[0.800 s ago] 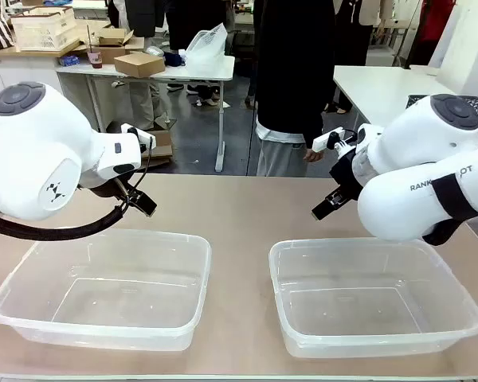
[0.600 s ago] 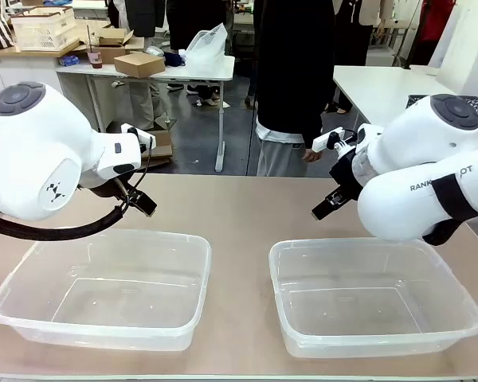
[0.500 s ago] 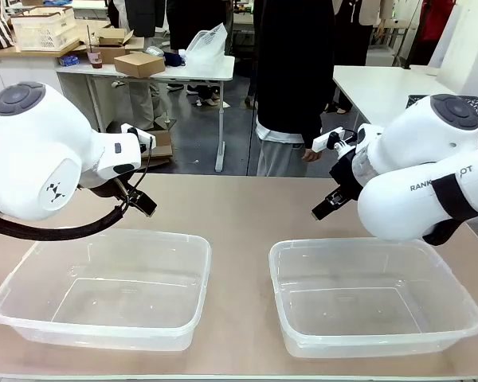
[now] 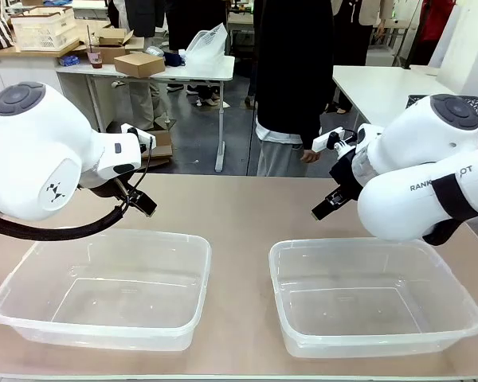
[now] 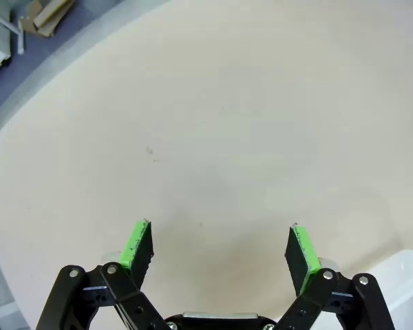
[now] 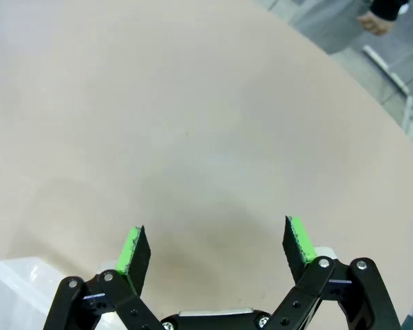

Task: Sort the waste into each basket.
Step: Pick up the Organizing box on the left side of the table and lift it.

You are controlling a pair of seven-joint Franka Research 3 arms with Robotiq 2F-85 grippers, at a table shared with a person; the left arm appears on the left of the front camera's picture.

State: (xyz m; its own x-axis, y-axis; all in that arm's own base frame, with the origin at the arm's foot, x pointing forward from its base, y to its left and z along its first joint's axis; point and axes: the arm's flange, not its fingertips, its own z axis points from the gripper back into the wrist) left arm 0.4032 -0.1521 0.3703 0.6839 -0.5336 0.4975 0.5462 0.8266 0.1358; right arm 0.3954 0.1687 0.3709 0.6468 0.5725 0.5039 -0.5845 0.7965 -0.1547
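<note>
Two clear plastic baskets stand side by side on the beige table, the left basket (image 4: 103, 314) and the right basket (image 4: 378, 322), both with nothing inside. The waste is out of view. My left gripper (image 4: 141, 204) hangs above the table just behind the left basket; in its wrist view the left gripper (image 5: 219, 249) is open over bare tabletop. My right gripper (image 4: 324, 207) hovers behind the right basket, and the right gripper (image 6: 217, 249) is open with nothing between its green pads. A corner of a basket (image 5: 409, 289) shows at the edge.
A person in dark clothes (image 4: 291, 72) stands at the far side of the table, one hand (image 4: 308, 155) hanging by the edge. The bare table (image 4: 239, 207) stretches between the baskets and the far edge. Other tables with boxes stand farther back.
</note>
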